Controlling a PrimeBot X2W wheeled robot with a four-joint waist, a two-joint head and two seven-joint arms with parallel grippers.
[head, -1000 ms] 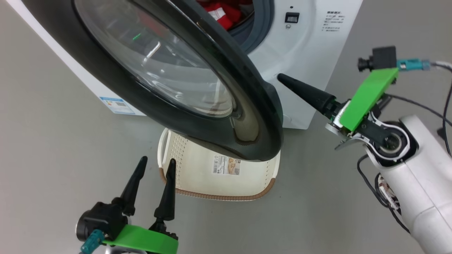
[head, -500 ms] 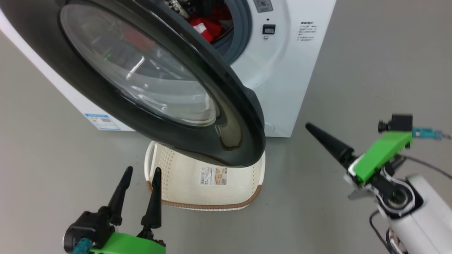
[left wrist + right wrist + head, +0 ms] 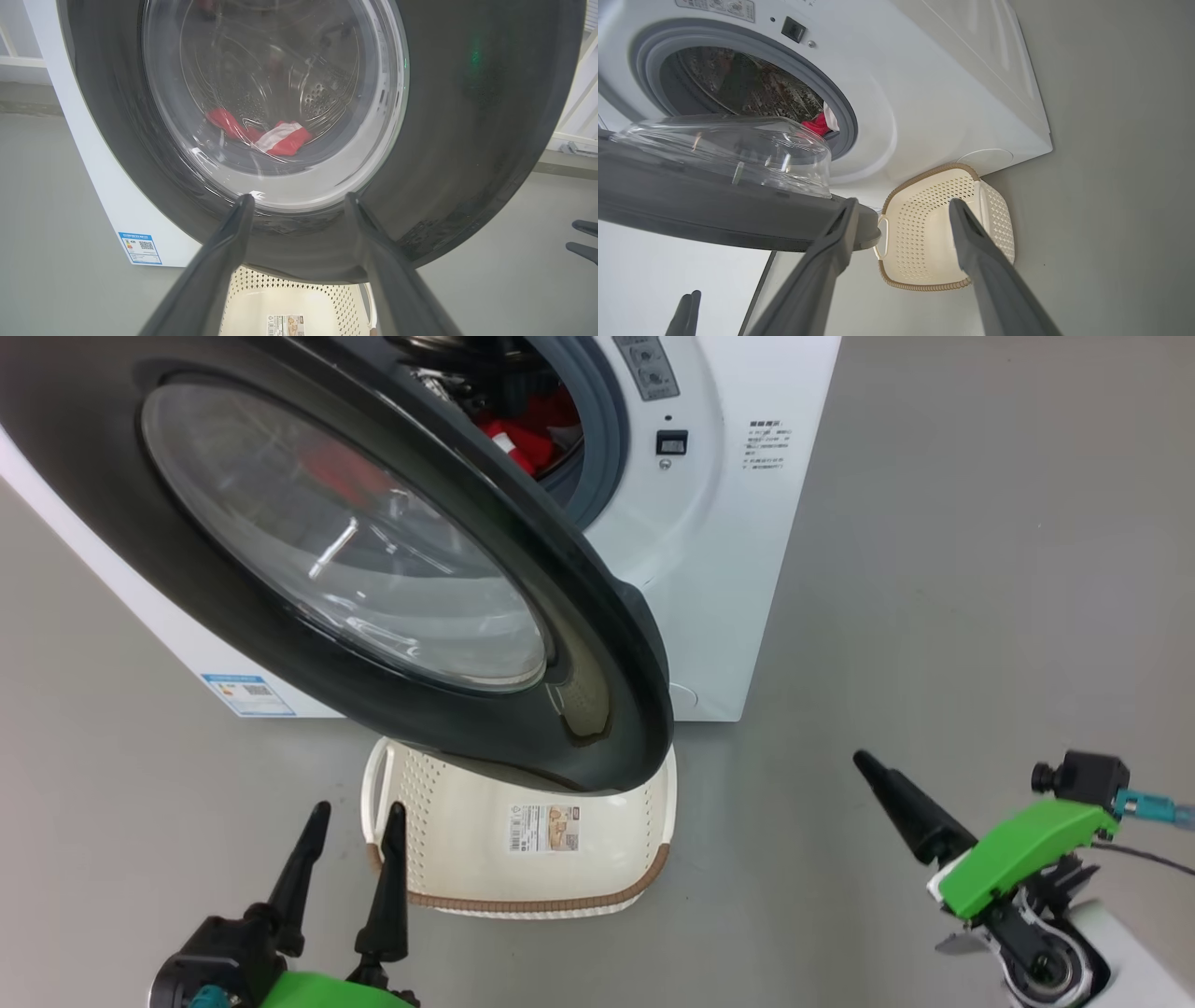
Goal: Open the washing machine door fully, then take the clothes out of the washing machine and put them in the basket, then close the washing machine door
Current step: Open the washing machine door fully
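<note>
The washing machine (image 3: 709,569) stands on the floor with its door (image 3: 597,644) swung partway out, black rim and glass bowl hanging over the basket (image 3: 523,901). Red clothes (image 3: 523,429) lie in the drum, also seen through the glass (image 3: 280,140) and past the gasket (image 3: 817,125). My left gripper (image 3: 358,810) is open and empty, low in front of the door, by the basket's left handle. My right gripper (image 3: 873,775) is open and empty (image 3: 902,201), out on the floor to the right of the door and basket, pointing toward them.
Bare grey floor (image 3: 980,569) stretches to the right of the machine. A blue sticker (image 3: 247,693) marks the machine's lower front. The basket (image 3: 924,224) sits tight against the machine's base, half under the door. A paper label (image 3: 544,828) lies inside it.
The head camera has shifted. My right gripper has drawn back from the door's edge, down and to the right. The door and my left gripper stay as they were.
</note>
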